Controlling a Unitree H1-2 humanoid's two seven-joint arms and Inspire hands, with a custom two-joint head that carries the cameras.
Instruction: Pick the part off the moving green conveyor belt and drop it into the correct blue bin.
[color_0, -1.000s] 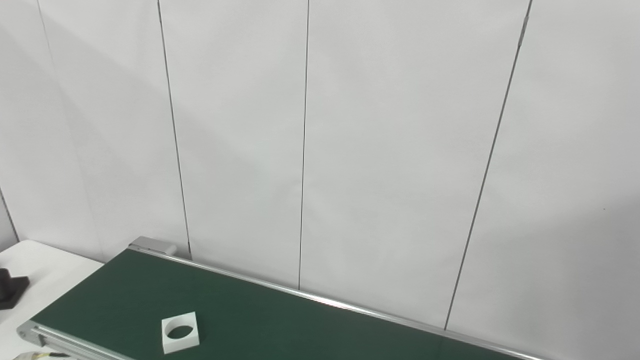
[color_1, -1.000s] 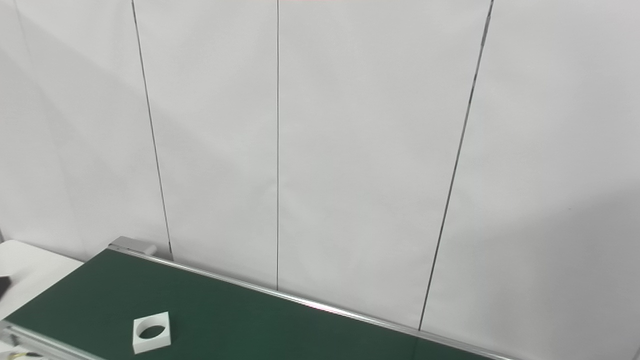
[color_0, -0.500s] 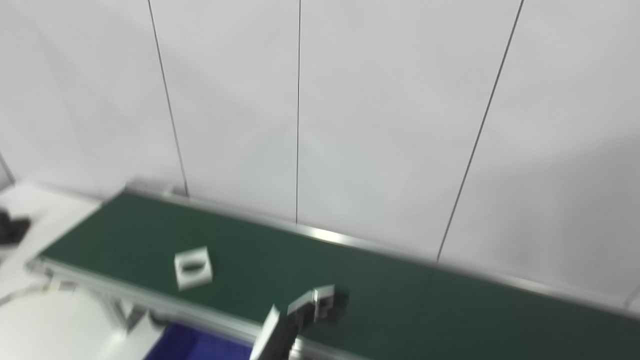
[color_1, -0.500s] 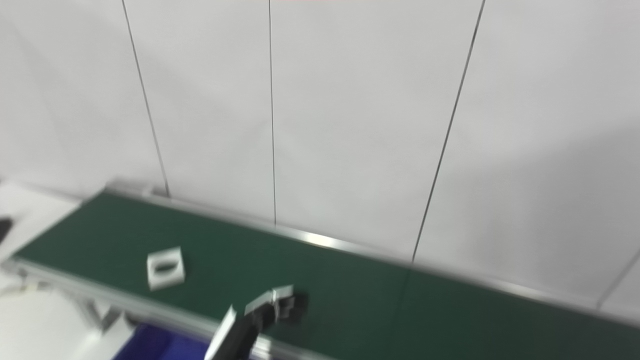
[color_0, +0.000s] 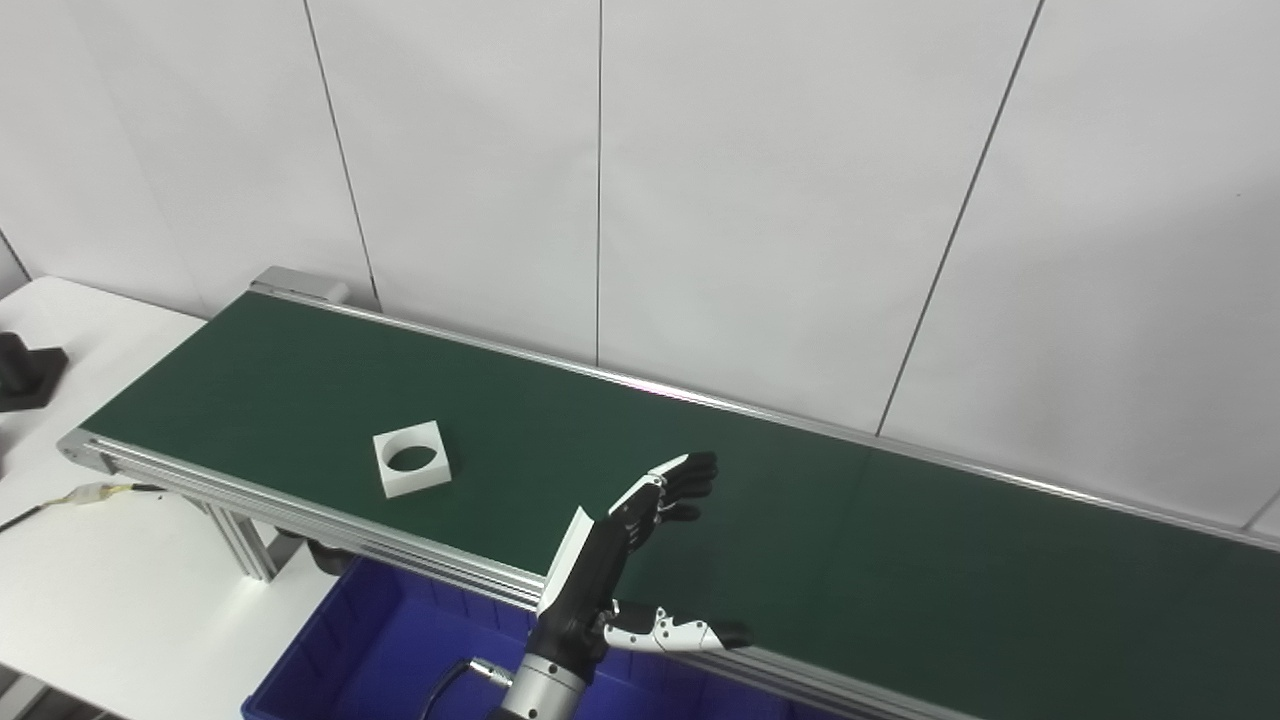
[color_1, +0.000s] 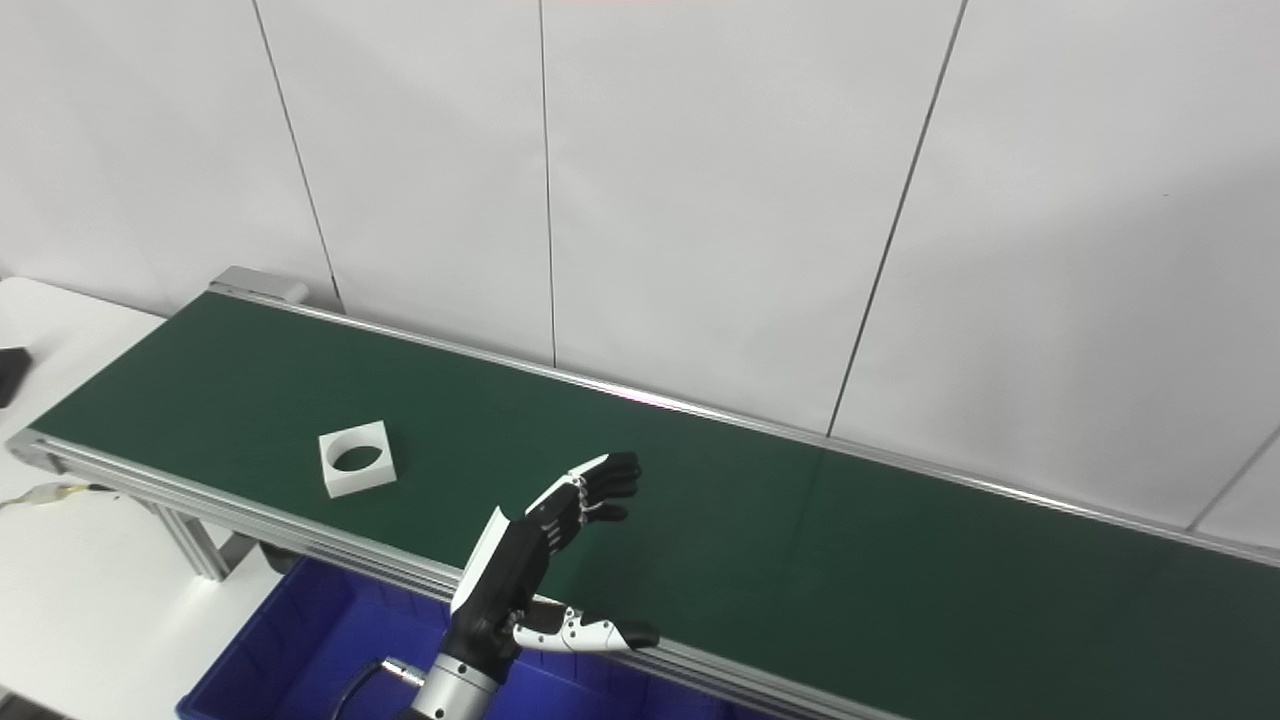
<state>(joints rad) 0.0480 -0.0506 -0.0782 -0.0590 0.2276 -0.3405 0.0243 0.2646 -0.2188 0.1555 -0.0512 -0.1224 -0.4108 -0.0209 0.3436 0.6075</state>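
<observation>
White square part with round hole flat on green conveyor belt, left of left hand. Fingers spread, empty, above belt's near rail. Blue bin below rail.

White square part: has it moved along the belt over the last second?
Yes. Camera shift aside, the part sits farther right from the belt's left end.

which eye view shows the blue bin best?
Right eye view: the blue bin shows its left wall, rim and floor under the belt. Left eye view shows a similar stretch, slightly less. The left hand and arm cover part in both.
</observation>
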